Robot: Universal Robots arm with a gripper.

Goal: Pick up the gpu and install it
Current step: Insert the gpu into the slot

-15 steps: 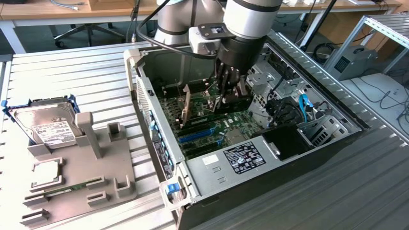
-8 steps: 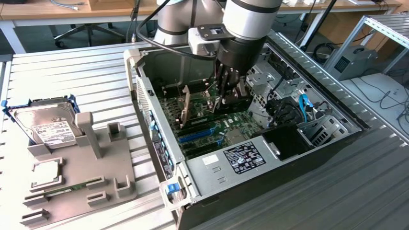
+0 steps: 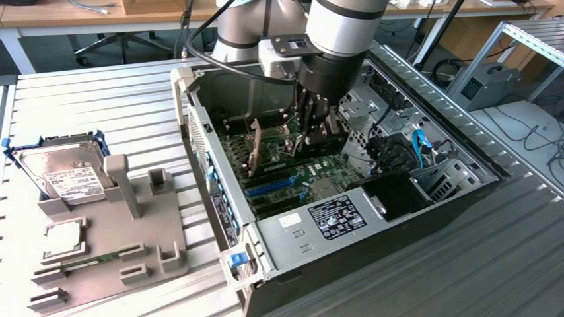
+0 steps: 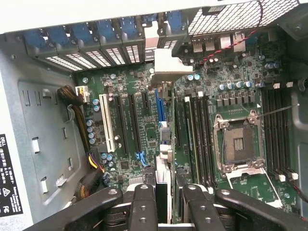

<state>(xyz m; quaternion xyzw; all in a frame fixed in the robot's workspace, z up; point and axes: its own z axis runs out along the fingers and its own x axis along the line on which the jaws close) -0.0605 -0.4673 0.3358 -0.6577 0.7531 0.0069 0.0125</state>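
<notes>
1. Down inside the open computer case [image 3: 198, 92] with the gripper [image 3: 310, 132], arm reaching in from above the far wall.
2. Jaws clamped on the gpu [image 4: 163, 173], one black finger [image 4: 143, 204] pressing each face of the card.
3. Card standing upright on edge over the motherboard [image 4: 122, 159], seen end-on along its top edge in the wrist view.
4. Silver end bracket [image 4: 166, 67] at the case's rear wall, just beside the row of blue slot latches [image 4: 91, 33].
5. Lined up along the blue expansion slot [image 4: 157, 103], between the black slots and the memory slots; seated or hovering, cannot tell.
6. Bare CPU socket [image 4: 240, 139] near, off to one side of the card.
7. Outside the case, at the exterior view's left: hard drive [image 3: 66, 172] leaning in the grey fixture [image 3: 115, 251] on the slatted table [image 3: 88, 99], well apart from the gripper.
</notes>
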